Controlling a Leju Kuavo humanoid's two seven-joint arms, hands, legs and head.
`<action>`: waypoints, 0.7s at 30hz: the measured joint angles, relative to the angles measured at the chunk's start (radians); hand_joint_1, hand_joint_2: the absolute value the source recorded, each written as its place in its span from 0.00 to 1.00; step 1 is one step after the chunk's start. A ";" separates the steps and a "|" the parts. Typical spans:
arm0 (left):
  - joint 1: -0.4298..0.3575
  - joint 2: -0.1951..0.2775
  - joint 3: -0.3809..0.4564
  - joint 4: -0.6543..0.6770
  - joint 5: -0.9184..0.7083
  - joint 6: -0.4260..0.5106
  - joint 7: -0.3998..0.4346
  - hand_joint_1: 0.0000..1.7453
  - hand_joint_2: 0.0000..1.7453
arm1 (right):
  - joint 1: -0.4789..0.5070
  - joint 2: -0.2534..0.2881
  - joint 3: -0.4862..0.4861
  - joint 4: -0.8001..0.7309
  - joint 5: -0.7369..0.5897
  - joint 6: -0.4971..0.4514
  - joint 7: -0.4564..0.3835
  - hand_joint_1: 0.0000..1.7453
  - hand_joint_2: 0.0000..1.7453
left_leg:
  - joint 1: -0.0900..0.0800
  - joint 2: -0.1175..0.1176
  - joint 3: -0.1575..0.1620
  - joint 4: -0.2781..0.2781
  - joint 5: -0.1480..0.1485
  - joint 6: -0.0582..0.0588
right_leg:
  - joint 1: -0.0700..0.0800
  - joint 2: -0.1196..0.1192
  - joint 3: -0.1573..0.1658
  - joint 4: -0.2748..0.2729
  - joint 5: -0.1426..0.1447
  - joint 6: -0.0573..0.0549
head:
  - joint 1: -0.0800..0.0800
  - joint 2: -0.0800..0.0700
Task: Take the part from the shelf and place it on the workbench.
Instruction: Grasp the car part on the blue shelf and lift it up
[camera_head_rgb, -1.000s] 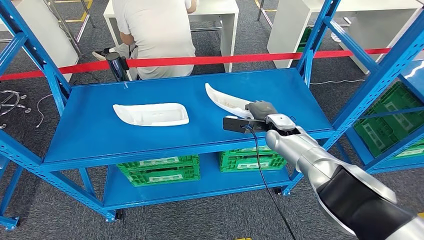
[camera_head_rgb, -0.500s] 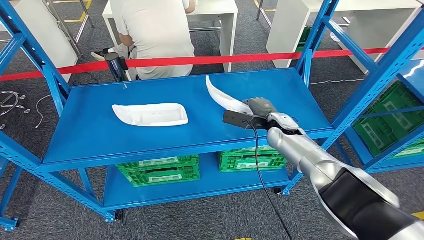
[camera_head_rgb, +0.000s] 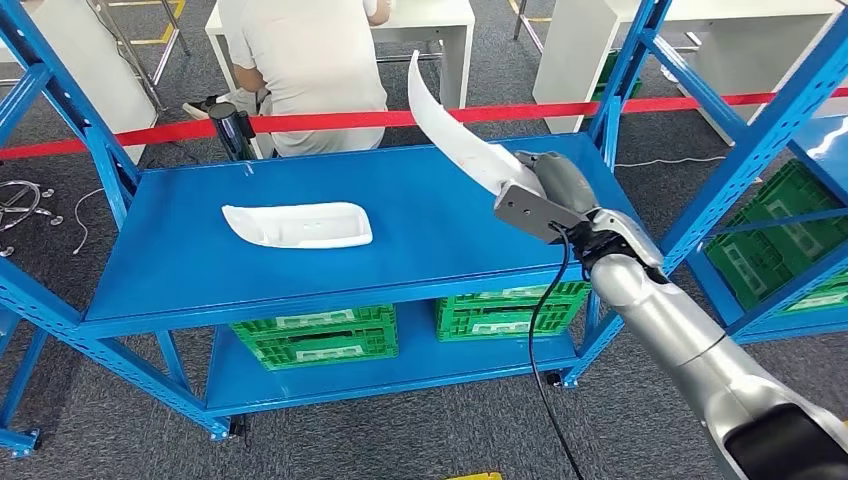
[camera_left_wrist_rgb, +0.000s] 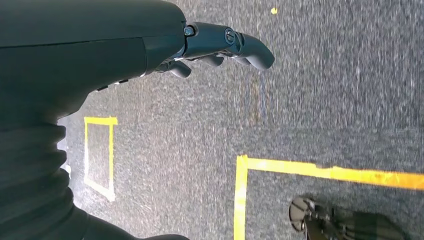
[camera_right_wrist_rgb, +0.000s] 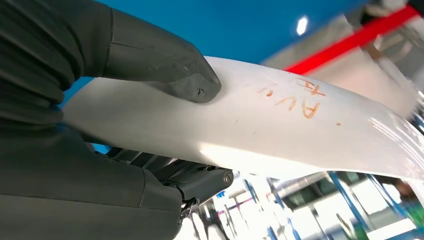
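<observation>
Gripping the white curved part (camera_head_rgb: 452, 127), the right hand (camera_head_rgb: 556, 187) holds it above the blue shelf (camera_head_rgb: 180, 270), tip tilted up.
The thumb and fingers (camera_right_wrist_rgb: 165, 75) clamp its near end. A second white part (camera_head_rgb: 297, 224) lies on the shelf. The left hand (camera_left_wrist_rgb: 220, 47) hangs over grey floor, fingers loosely curled, holding nothing.

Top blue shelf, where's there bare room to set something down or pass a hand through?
On the top blue shelf, bare patches lie left of the flat white part, along the front edge below it, and across the middle between it and the right hand. The right end is crowded: that hand holds the lifted white part above it.
</observation>
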 joint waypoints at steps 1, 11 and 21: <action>0.000 -0.002 0.001 0.000 0.001 0.000 0.000 0.00 1.00 | 0.017 -0.008 -0.021 -0.038 0.004 -0.006 0.000 1.00 1.00 | 0.001 -0.002 -0.007 0.009 0.000 -0.009 | -0.001 0.001 0.031 -0.057 0.016 0.001 | 0.001 0.000; 0.007 -0.027 0.010 0.003 0.000 0.004 0.050 0.00 1.00 | 0.259 -0.049 -0.247 -0.352 0.020 -0.046 -0.043 1.00 1.00 | 0.003 0.000 -0.093 0.248 -0.175 -0.058 | 0.009 -0.006 -0.004 -0.100 0.085 -0.071 | -0.001 0.000; 0.002 -0.036 0.010 0.001 -0.026 0.019 0.077 0.00 1.00 | 0.505 -0.046 -0.374 -0.572 0.036 -0.050 -0.144 1.00 1.00 | -0.019 -0.001 0.132 -0.001 -0.130 -0.006 | 0.013 -0.009 -0.049 -0.114 0.159 -0.030 | -0.004 0.000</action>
